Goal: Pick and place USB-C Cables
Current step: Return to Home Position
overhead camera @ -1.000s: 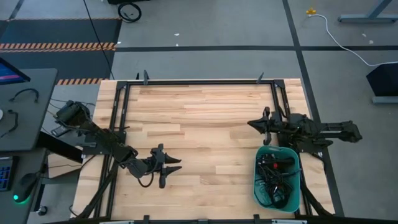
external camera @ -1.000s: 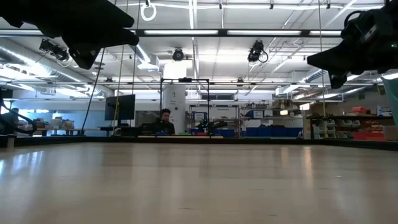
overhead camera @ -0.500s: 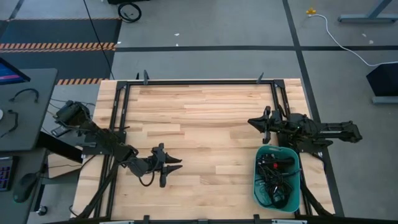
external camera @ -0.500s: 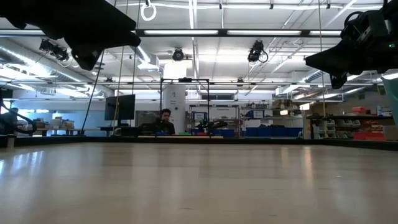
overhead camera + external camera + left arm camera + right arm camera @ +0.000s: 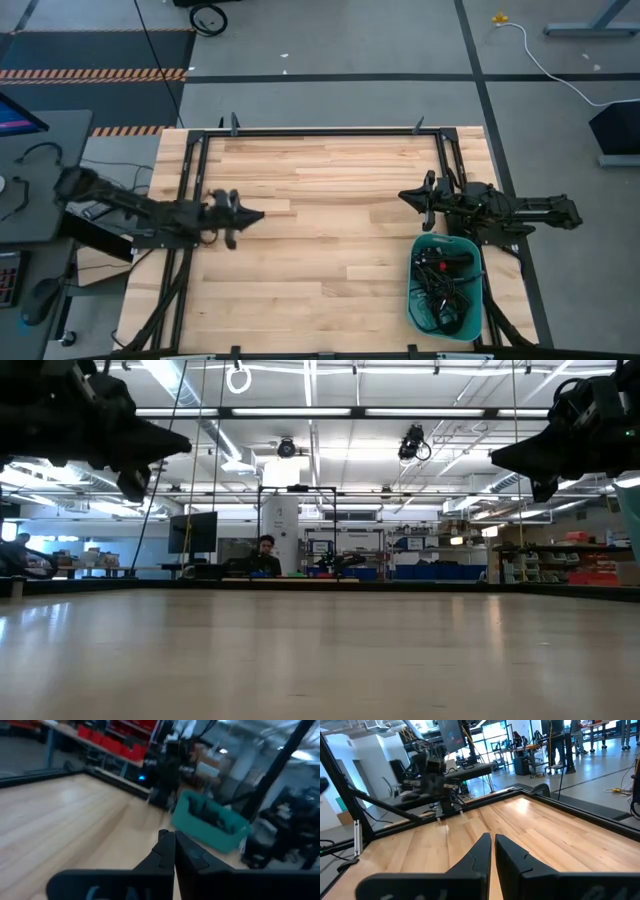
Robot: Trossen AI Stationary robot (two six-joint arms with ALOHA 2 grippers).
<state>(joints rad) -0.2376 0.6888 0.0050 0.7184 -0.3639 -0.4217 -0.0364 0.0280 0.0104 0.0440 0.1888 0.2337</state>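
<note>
The USB-C Cables (image 5: 446, 284) lie as a tangle of thin black cords inside a teal bin (image 5: 413, 295) at the table's near right corner. The left wrist view shows the same bin (image 5: 200, 830) with cables (image 5: 209, 813) in it. My left gripper (image 5: 259, 214) (image 5: 173, 838) hangs shut and empty over the table's left middle, pointing right. My right gripper (image 5: 404, 197) (image 5: 492, 839) is shut and empty too. It is above the table just beyond the bin's far end and points left.
A black frame rail (image 5: 310, 132) runs round the tabletop. Bare wood (image 5: 330, 220) lies between the two grippers. A grey desk (image 5: 35, 170) with small items stands off the table's left edge. A person (image 5: 265, 550) sits far back in the room.
My left arm has swung from near the table's near edge toward its far edge and somewhat left, and has drawn back. The gripper now stands over the left middle of the table. The right arm and the bin of cables have kept still.
</note>
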